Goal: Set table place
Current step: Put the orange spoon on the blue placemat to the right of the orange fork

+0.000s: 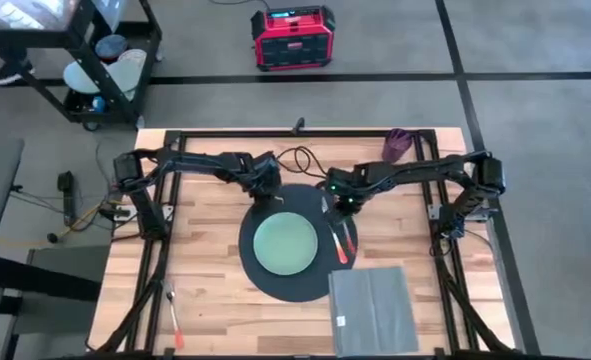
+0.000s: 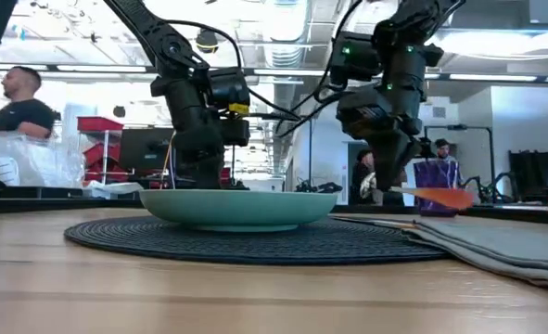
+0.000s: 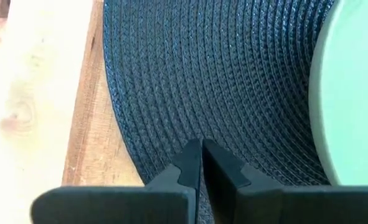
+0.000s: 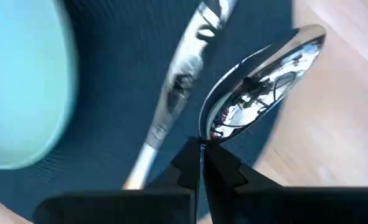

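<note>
At the near edge of the worktop, a red-handled utensil lay at the left and a grey napkin at the right, its far-left corner touching the mat. The dark round mat sat mid-worktop, a little right of centre, with a pale green plate on it; the plate was empty.

On the mat's right margin, just beside the plate, lay a knife, its long axis running near to far. The right claw hovered over the mat's far-right part, fingers pinched narrow on the neck of a spoon. The spoon's red handle reached toward the near edge, roughly parallel to the knife and just right of it. So the free strip for the spoon probably lay directly beneath, right of the knife, and the right arm was the nearer one.

The left claw hung low over the mat's far-left rim, fingers closed with nothing between them.
</note>
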Controlling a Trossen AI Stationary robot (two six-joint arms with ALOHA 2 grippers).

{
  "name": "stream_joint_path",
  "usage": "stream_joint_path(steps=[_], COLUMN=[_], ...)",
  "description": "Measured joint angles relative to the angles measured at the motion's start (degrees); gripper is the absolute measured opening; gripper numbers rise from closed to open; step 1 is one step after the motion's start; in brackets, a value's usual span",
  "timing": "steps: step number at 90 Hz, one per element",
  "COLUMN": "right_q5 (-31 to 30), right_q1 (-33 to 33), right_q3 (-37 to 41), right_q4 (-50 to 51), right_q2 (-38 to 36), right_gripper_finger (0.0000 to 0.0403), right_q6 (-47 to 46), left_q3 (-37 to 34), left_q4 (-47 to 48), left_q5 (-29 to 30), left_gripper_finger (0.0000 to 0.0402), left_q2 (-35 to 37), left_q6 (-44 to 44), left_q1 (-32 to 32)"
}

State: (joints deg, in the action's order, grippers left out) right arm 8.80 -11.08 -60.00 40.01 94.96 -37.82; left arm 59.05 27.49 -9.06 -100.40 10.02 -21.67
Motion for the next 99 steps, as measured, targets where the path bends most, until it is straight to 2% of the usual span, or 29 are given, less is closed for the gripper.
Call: stream_joint_path(steps=[27, 39, 59, 76, 88, 99], right_q5=[2.03, 4.79, 4.97, -2.15, -3.5, -7.7], right_q1=[-0.45, -1.19, -1.76, -2.68, -2.26, -1.0], right_q3=[-0.01, -0.01, -0.01, 0.01, 0.01, 0.01], right_q4=[0.09, 0.31, 2.96, 12.61, 16.02, 22.46], right_q2=[0.0, -0.02, -0.03, -0.04, -0.04, -0.04], right_gripper_finger=[0.0, 0.0, 0.0, 0.0, 0.0, 0.0], right_q6=[1.76, 2.42, 2.61, 1.36, 3.38, 4.15], left_q3=[0.0, 0.0, 0.0, 0.0, 0.0, 0.0], left_q4=[-0.64, -3.08, -5.66, -5.91, -6.02, -6.12], left_q5=[0.0, 0.0, 0.0, 0.02, 0.0, 0.0], left_gripper_finger=[0.0, 0.0, 0.0, 0.0, 0.0, 0.0], left_q2=[0.0, 0.0, 0.0, 0.0, 0.0, 0.0], left_q6=[0.13, -0.01, -1.8, -2.36, -2.36, -2.36], left_q1=[0.0, 0.0, 0.01, 0.25, 0.35, 0.35])
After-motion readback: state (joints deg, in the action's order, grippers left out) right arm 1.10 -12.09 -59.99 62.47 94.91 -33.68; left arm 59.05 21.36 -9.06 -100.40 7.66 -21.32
